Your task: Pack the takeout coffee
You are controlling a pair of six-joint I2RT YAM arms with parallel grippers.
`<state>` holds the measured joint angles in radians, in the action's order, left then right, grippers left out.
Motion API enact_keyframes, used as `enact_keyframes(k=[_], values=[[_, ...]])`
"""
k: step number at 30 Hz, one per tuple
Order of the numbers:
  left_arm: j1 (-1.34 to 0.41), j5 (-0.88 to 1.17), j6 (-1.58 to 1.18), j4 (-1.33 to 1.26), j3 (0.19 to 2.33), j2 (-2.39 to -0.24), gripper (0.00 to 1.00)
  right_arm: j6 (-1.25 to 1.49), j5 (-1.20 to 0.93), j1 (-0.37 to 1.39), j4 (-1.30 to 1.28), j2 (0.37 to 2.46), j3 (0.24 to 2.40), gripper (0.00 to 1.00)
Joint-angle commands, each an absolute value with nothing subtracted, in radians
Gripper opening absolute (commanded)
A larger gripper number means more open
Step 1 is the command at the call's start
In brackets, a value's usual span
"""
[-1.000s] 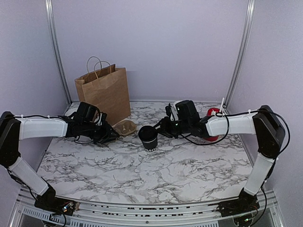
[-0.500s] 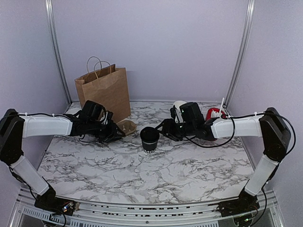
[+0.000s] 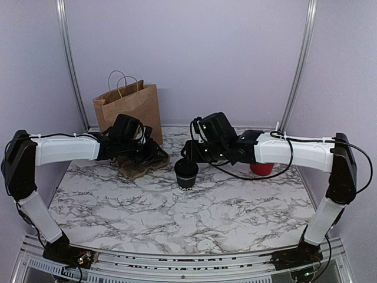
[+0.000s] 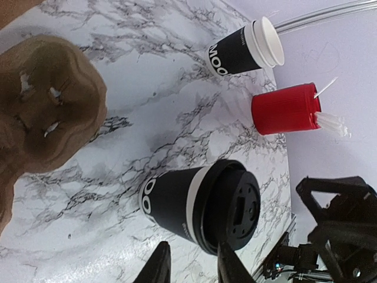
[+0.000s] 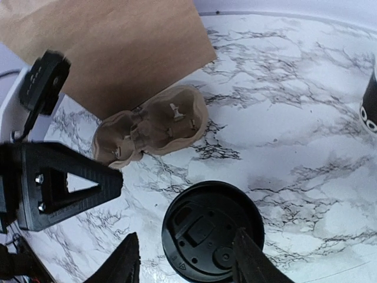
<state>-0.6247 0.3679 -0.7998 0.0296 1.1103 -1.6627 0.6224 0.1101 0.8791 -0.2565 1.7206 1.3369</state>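
Right claw (image 5: 187, 233) hangs over the takeout coffee (image 3: 187, 173), fingers (image 5: 126, 262) about half open, one each side of the lid (image 5: 212, 236). Its wrist view shows marble btwn one finger and the lid rim. The other finger overlaps the rim in the pic, so contact there can't be told. Nothing is pinched.

The coffee stands upright approx. mid-bench (image 3: 206, 218): black cup w/ white lettering, a white band at the top, round black lid seated on it.

Left claw (image 4: 192, 247) is raised, just to the left of the coffee, fingers a narrow gap apart. Only marble and the cup's side show past them, so no grip on anything in its wrist view.

A moulded cardboard cup carrier (image 3: 136, 167) lies on the bench by that claw, btwn the coffee and the brown paper bag (image 3: 129, 112). From above the claw covers part of the carrier, so whether they touch is unclear. The bag stands upright at back left, handles up, near the wall.

Back right there's a nested stack of like black cups (image 4: 241, 50) w/ white rims. Beside it is a red cup (image 4: 283, 109) w/ white sticks (image 4: 330, 121) poking out. From above, the right forearm hides the stack and part of the red cup.
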Motion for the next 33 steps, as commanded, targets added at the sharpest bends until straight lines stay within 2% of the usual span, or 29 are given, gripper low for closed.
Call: enact_keyframes(k=[1,3,6,11,16,22,33], values=[[-0.646,0.333,-0.778,0.046,1.215,-1.699,0.28,0.537,0.239,0.92,-0.371,1.8,1.437,0.45],[-0.656,0.32,-0.772,0.062,1.26,-1.713,0.27,0.53,0.249,0.928,-0.391,1.827,1.466,0.34],[-0.668,0.309,-0.778,0.075,1.307,-1.728,0.22,0.53,0.245,0.93,-0.381,1.832,1.456,0.24],[-0.67,0.337,-0.814,0.061,1.382,-1.759,0.17,0.535,0.234,0.931,-0.317,1.799,1.392,0.14],[-0.702,0.426,-0.955,-0.091,1.387,-1.786,0.13,0.562,0.201,0.93,-0.227,1.759,1.315,0.1],[-0.711,0.533,-1.169,-0.397,1.304,-1.862,0.12,0.577,0.18,0.92,-0.154,1.743,1.257,0.09],[-0.711,0.519,-1.297,-0.518,1.165,-2.006,0.09,0.584,0.16,0.917,-0.173,1.772,1.242,0.06]])
